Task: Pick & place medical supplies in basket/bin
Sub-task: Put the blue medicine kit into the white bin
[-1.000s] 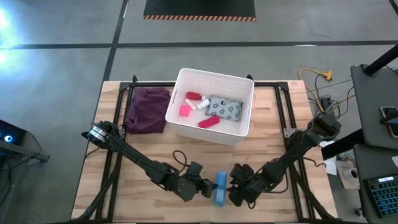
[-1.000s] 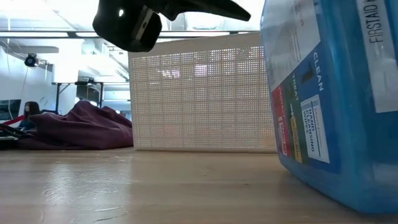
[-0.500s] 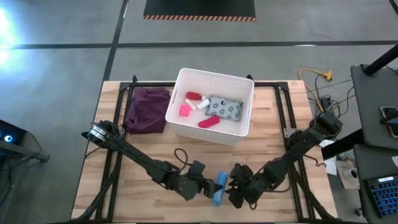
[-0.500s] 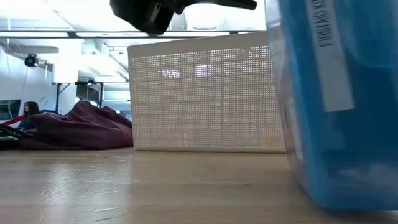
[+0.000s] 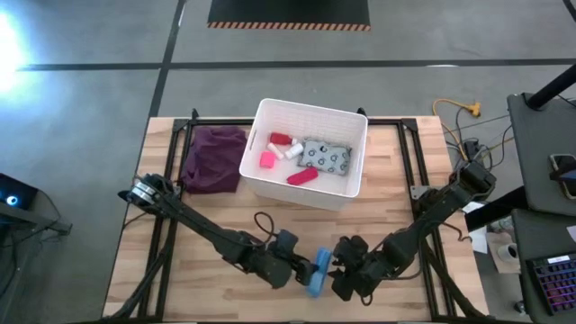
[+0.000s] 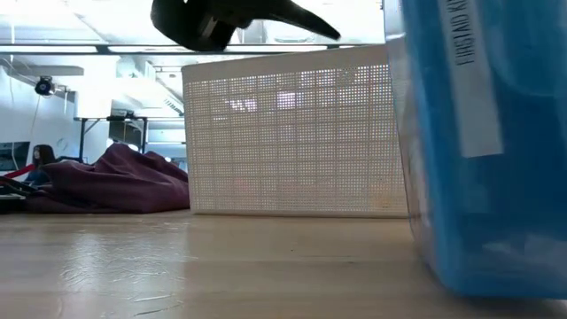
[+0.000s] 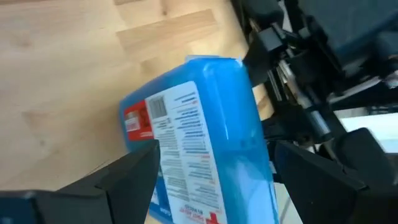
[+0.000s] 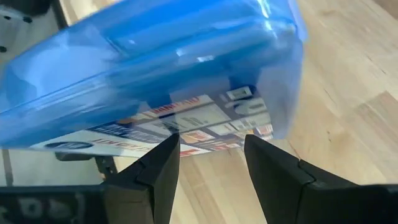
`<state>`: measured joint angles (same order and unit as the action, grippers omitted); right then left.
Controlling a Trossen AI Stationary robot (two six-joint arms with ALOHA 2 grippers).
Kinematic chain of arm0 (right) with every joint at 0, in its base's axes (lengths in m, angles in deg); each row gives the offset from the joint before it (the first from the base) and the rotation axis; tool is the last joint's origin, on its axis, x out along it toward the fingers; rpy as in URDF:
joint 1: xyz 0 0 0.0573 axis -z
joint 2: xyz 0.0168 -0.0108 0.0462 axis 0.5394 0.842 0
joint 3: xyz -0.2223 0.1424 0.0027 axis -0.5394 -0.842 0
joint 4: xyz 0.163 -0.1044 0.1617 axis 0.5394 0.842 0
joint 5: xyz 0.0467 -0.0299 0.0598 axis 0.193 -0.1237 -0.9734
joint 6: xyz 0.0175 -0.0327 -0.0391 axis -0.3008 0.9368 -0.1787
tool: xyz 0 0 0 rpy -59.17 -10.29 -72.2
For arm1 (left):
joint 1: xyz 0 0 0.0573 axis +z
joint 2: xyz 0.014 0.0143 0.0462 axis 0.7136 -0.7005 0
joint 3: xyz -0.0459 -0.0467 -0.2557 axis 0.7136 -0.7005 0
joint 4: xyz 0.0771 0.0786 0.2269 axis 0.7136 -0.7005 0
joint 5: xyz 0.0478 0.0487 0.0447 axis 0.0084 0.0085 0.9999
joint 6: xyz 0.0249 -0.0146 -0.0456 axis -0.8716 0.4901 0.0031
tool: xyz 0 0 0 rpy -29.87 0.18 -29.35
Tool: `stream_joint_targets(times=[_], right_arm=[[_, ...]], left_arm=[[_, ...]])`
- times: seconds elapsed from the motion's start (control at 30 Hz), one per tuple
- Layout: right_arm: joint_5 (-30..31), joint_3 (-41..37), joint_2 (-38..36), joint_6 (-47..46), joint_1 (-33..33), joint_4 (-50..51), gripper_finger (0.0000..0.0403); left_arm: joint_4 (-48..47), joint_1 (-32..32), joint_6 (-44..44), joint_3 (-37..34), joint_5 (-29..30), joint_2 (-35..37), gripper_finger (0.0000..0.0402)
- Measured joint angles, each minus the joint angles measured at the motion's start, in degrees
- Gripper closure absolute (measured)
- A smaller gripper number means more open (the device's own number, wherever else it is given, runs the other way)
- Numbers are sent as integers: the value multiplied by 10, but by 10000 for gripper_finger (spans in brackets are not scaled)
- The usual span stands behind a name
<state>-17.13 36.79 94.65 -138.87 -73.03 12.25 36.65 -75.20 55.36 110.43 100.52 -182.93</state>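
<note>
One counter (image 5: 225,211), one white bin (image 5: 310,184) on it holding one grey-green packet (image 5: 326,157), one red tube (image 5: 302,176), one pink cube (image 5: 267,160), one red bottle (image 5: 282,139). One purple cloth (image 5: 213,158) is lying beside the bin. One blue first-aid box (image 5: 318,272) is sitting at the near edge between both claws: left claw (image 5: 301,267) and right claw (image 5: 339,267) are both spread apart, gripping nothing.

First-aid box (image 6: 483,142) cut off by right and top edges in low view; only blurred label strip legible in part. In left wrist view box (image 7: 199,155) runs off bottom edge, print too small to read. In right wrist view box (image 8: 155,68) blurred, cut at top and left. Contact between box (image 5: 318,272) and left gripper (image 5: 301,270) or right gripper (image 5: 337,270) too small to tell in high view. Items in bin (image 5: 351,121) partly overlap; small white ones indistinct.
</note>
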Motion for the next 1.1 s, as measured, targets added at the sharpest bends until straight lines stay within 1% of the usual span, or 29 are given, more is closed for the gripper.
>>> stream_joint_targets(times=[0.17, 0.3, 0.4, 0.5, 0.6, 0.83, 0.93, 1.1], right_arm=[[0, -9, 1, -12, -4, 0, 229], [0, -10, 1, -12, -3, -6, 229], [0, -10, 1, -7, -3, -23, 229], [0, -10, 0, -3, -3, -34, 229], [9, -10, -3, -2, -4, -35, 229], [9, -10, -3, 14, -4, -31, 229], [7, -10, -3, 16, -4, -30, 229], [14, -10, -3, 15, -3, -30, 229]], left_arm=[[1, 4, -5, 19, -33, -22, 100], [-14, 7, -23, 58, -49, -47, 100], [-60, 12, -31, 91, -49, -55, 100], [-135, 14, -36, 121, -46, -55, 100], [-163, 15, -37, 128, -52, -56, 100], [-88, 20, -36, 116, -97, -75, 100], [-65, 21, -37, 116, -100, -79, 100], [-74, 24, -41, 116, -91, -77, 100]])
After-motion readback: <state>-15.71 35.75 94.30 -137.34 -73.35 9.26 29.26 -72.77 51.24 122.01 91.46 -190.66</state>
